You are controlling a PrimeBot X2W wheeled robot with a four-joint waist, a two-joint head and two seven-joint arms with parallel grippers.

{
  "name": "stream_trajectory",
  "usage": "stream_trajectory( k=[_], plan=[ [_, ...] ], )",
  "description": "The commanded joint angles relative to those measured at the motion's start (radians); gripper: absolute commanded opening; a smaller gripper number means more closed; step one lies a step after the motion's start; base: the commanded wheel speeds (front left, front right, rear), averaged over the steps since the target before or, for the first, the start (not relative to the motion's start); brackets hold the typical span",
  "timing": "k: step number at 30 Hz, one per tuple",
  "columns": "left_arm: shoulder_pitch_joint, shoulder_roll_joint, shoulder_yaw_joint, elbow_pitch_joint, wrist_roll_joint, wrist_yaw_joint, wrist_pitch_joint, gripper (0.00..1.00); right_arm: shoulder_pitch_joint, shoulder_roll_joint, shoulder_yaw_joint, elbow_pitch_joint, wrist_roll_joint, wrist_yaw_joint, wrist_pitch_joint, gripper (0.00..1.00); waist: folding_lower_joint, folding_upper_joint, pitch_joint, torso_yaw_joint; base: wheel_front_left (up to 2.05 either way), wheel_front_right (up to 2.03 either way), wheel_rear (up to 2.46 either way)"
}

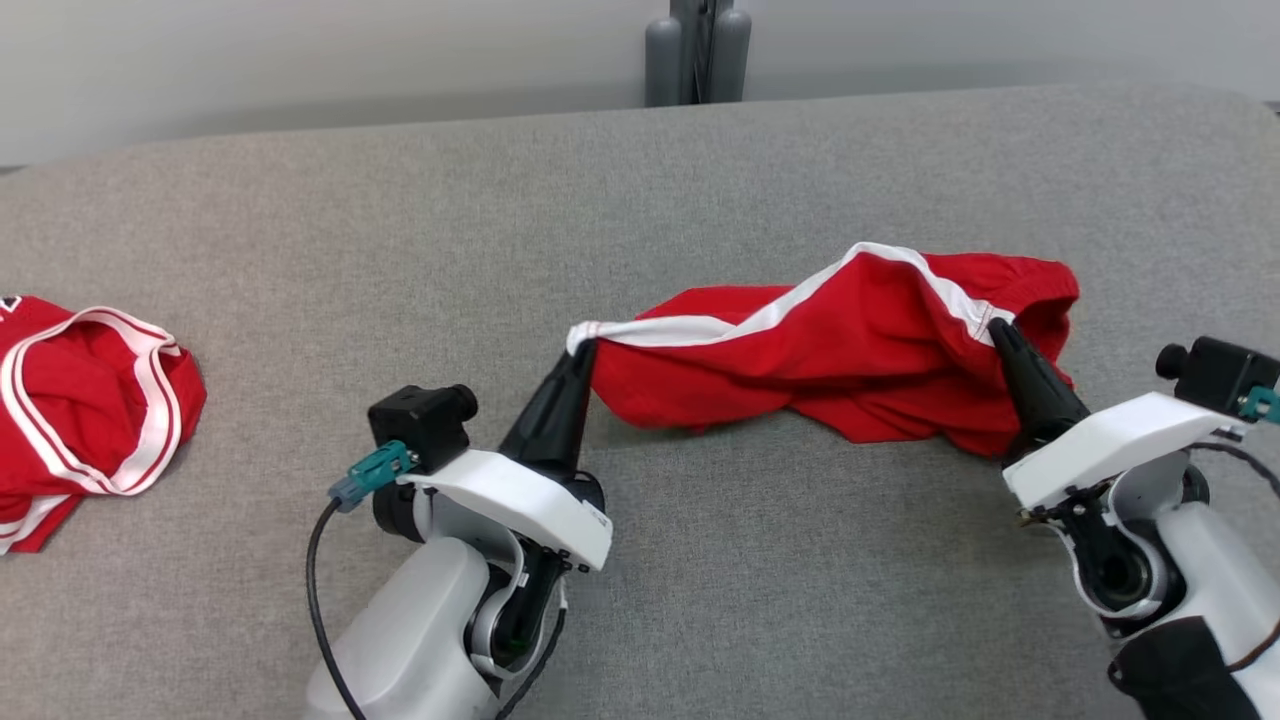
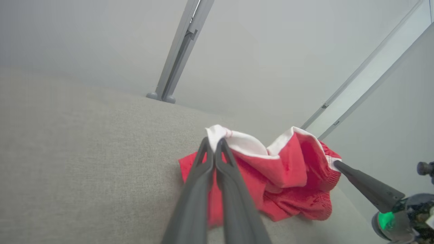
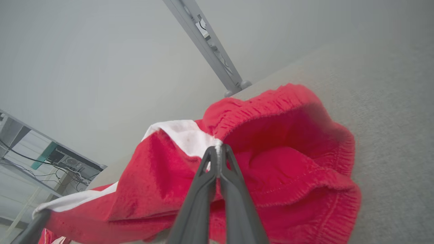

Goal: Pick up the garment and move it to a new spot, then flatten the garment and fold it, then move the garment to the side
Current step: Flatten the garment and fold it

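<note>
A pair of red shorts (image 1: 840, 350) with a white side stripe hangs stretched between my two grippers over the grey table (image 1: 640, 180), its lower folds sagging onto the surface. My left gripper (image 1: 583, 350) is shut on the white hem corner at the garment's left end; the left wrist view has the same pinch at the gripper (image 2: 214, 141) with the shorts (image 2: 288, 179) bunched beyond it. My right gripper (image 1: 1000, 328) is shut on the white stripe near the elastic waistband, also seen from the right wrist as the gripper (image 3: 218, 149) against the shorts (image 3: 278, 162).
A second red garment with white trim (image 1: 80, 410) lies crumpled at the table's left edge. A grey post (image 1: 697, 50) rises behind the far edge of the table. Bare grey cloth stretches in front of and behind the shorts.
</note>
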Motion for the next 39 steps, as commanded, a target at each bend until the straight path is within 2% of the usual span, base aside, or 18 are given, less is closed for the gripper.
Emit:
stream_trajectory(
  k=[1, 10, 14, 18, 24, 27, 32, 39],
  plan=[
    [0.01, 0.005, 0.025, -0.017, 0.029, 0.007, -0.001, 0.0, 0.003, -0.024, 0.003, -0.024, 0.029, 0.0, 0.033, 0.0, 0.0, 0.0, -0.021, -0.004, 0.0, 0.0, 0.0],
    [0.067, 0.005, 0.159, -0.117, 0.157, 0.029, -0.001, 0.0, -0.024, -0.099, -0.015, -0.204, 0.269, 0.0, 0.252, 0.0, 0.0, 0.0, -0.091, 0.0, 0.0, 0.0, 0.0],
    [0.088, 0.005, 0.219, -0.169, 0.194, 0.045, -0.001, 0.0, -0.046, -0.107, -0.051, -0.249, 0.383, 0.0, 0.33, 0.0, 0.0, 0.0, -0.116, 0.006, 0.0, 0.0, 0.0],
    [0.101, 0.005, 0.279, -0.209, 0.213, 0.063, -0.001, 0.0, -0.075, -0.101, -0.095, -0.253, 0.49, 0.0, 0.401, 0.0, 0.0, 0.0, -0.139, 0.013, 0.0, 0.0, 0.0],
    [0.09, 0.004, 0.374, -0.26, 0.232, 0.086, -0.001, 0.0, -0.163, -0.075, -0.154, -0.178, 0.617, 0.0, 0.475, 0.0, 0.0, 0.0, -0.174, 0.018, 0.0, 0.0, 0.0],
    [0.076, 0.005, 0.394, -0.292, 0.236, 0.087, -0.001, 0.0, -0.218, -0.058, -0.165, -0.129, 0.648, 0.001, 0.492, 0.0, 0.0, 0.0, -0.187, 0.024, 0.0, 0.0, 0.0],
    [0.052, 0.005, 0.374, -0.321, 0.234, 0.077, -0.001, 0.0, -0.291, -0.042, -0.145, -0.074, 0.636, 0.001, 0.507, 0.0, 0.0, 0.0, -0.205, 0.032, 0.0, 0.0, 0.0],
    [0.009, 0.005, 0.348, -0.317, 0.229, 0.091, -0.001, 0.0, -0.376, -0.021, -0.131, -0.002, 0.586, 0.001, 0.459, 0.0, 0.0, 0.0, -0.213, 0.036, 0.0, 0.0, 0.0]
  ],
)
